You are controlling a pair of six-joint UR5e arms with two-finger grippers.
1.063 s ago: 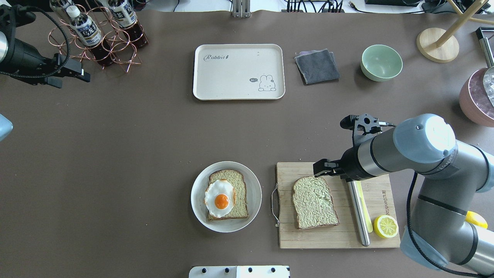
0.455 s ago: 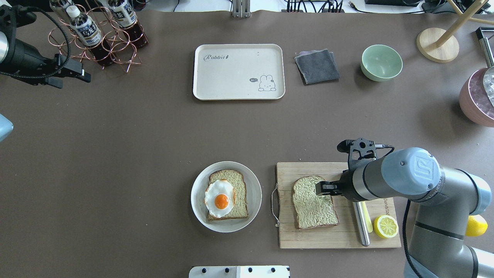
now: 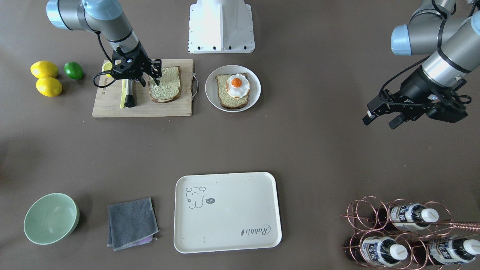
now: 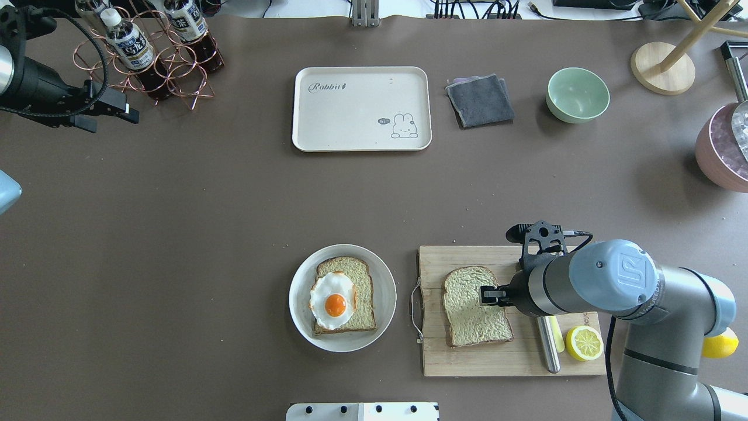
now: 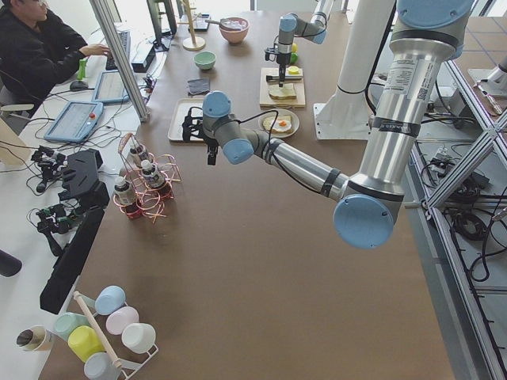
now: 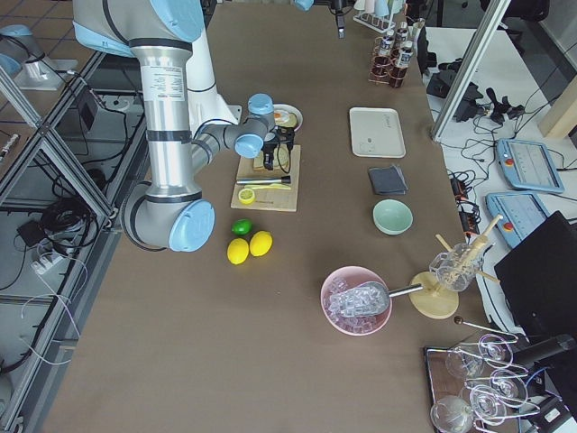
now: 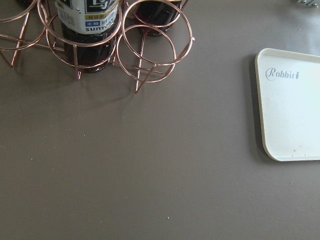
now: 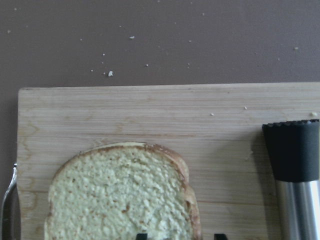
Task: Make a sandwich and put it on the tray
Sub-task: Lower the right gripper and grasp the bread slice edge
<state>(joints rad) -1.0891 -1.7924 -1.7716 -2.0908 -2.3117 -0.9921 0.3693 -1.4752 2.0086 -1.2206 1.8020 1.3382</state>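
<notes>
One bread slice [image 4: 474, 307] lies on the wooden cutting board [image 4: 497, 359]. My right gripper [image 4: 489, 295] is low over this slice's right edge, open. In the right wrist view its two fingertips straddle the crust of the slice [image 8: 120, 195]. The other bread slice [image 4: 363, 292], with the fried egg [image 4: 333, 299] on it, lies on the round white plate [image 4: 385, 280]. The cream tray [image 4: 362, 108] stands at the far middle of the table with nothing on it. My left gripper [image 3: 380, 120] is open and empty, far off by the bottle rack.
A steel muddler with a black head and a half lemon [image 4: 584, 343] lie on the board right of the slice. A grey cloth [image 4: 480, 100] and a green bowl [image 4: 577, 95] sit right of the tray. A copper bottle rack [image 4: 152, 52] stands at the far left.
My right gripper has moved from the board's far edge toward the robot along the slice's right side and come down lower. The left arm has barely moved.
</notes>
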